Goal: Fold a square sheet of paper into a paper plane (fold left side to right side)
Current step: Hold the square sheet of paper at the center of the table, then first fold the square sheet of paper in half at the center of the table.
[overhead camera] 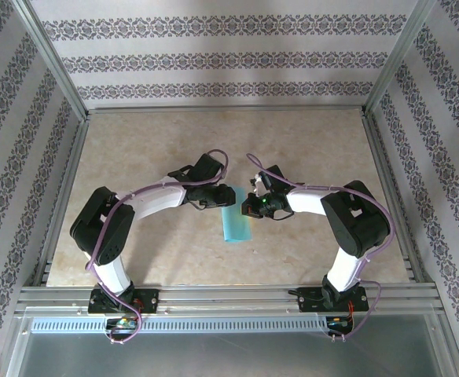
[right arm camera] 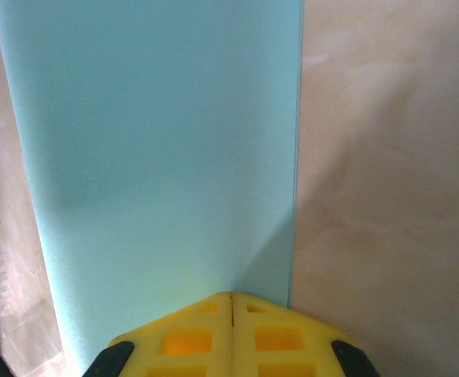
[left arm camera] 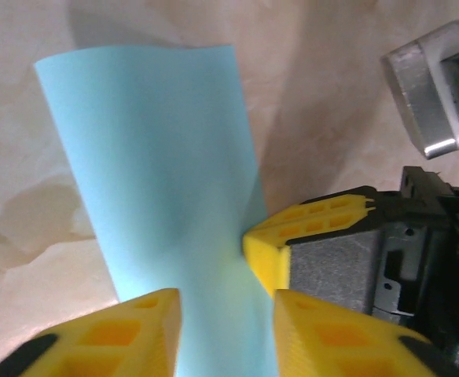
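One thin, matte cyan square sheet of paper [overhead camera: 234, 225] is seen folded into a rectangle. Two grippers are counted: the left gripper [left arm camera: 225, 302] is part open above the sheet, and the right gripper [right arm camera: 231, 298] is pressed together at its edge.

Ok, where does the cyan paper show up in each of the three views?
Top view: the cyan paper lies mid-frame, just left of the right hand.
Left wrist: it runs from upper left down to bottom centre.
Right wrist: it covers the left and middle of the picture.
Shared landmark: the right hand's shut yellow tip at the paper's edge, mid-right in the left wrist view, bottom centre in its own.
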